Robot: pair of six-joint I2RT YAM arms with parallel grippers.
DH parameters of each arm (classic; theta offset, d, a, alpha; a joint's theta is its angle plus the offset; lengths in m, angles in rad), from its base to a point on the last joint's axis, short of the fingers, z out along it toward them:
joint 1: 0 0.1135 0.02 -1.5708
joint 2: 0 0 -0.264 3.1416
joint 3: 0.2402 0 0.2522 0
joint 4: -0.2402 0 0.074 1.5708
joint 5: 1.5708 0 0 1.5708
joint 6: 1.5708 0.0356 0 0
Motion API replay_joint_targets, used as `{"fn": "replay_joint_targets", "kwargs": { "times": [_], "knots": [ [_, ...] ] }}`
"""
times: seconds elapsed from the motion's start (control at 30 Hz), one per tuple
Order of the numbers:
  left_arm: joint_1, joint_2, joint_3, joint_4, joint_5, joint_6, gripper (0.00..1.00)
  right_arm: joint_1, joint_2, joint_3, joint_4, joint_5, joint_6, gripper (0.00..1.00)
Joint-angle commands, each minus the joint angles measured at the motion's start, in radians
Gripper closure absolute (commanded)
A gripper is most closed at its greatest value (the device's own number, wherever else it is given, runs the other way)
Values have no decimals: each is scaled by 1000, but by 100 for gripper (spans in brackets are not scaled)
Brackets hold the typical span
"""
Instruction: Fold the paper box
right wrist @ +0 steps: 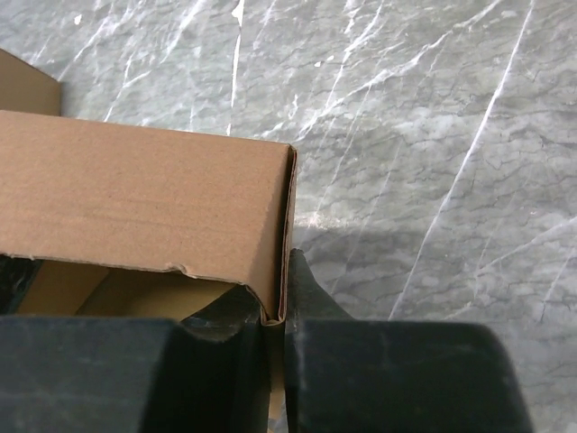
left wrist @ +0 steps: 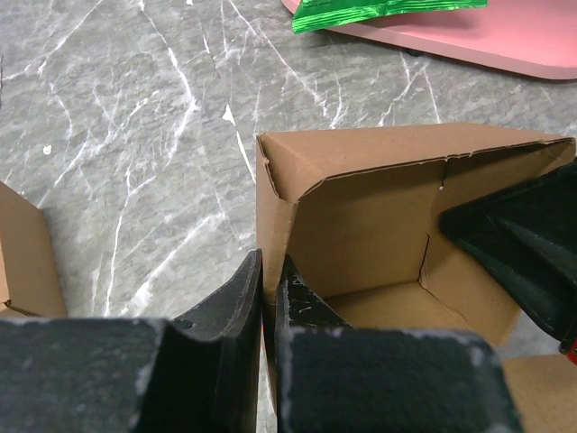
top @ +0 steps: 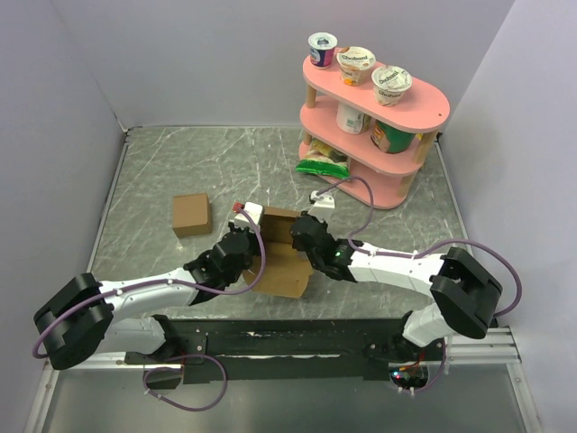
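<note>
The paper box [top: 281, 257] is a half-formed brown carton with open flaps, in the middle of the table between both arms. My left gripper [top: 242, 244] is shut on the box's left wall [left wrist: 270, 234], one finger outside and one inside. In the left wrist view the box interior [left wrist: 379, 234] is open. My right gripper [top: 305, 236] is shut on the box's right wall [right wrist: 281, 234], one finger inside. The box's top panel [right wrist: 135, 194] fills the left of the right wrist view.
A smaller neat brown cube [top: 191, 214] sits to the left on the marble table [top: 180, 162]. A pink three-tier shelf [top: 379, 117] with yogurt cups and a green bag [top: 325, 162] stands at the back right. My right wrist camera and its cable [top: 323, 198] are before it.
</note>
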Motion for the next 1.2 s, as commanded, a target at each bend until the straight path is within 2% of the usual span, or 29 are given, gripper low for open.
{"fn": "replay_joint_targets", "kwargs": {
  "times": [0.0, 0.13, 0.67, 0.93, 1.17],
  "knots": [
    [4, -50, 11, 93, -67, 1, 96, -28, 28, 11, -109, 143, -21, 96],
    [3, -55, 6, 99, -70, 4, 96, -35, 30, 1, -112, 154, -21, 100],
    [6, -12, 29, 73, -147, 29, 97, -94, -38, -65, -210, 172, 30, 100],
    [18, -12, 26, 70, -122, 29, 97, -117, -113, -143, -160, 155, -25, 100],
    [23, -15, 23, 69, -122, 19, 97, -128, -127, -147, -241, 183, 39, 100]
  ]
}}
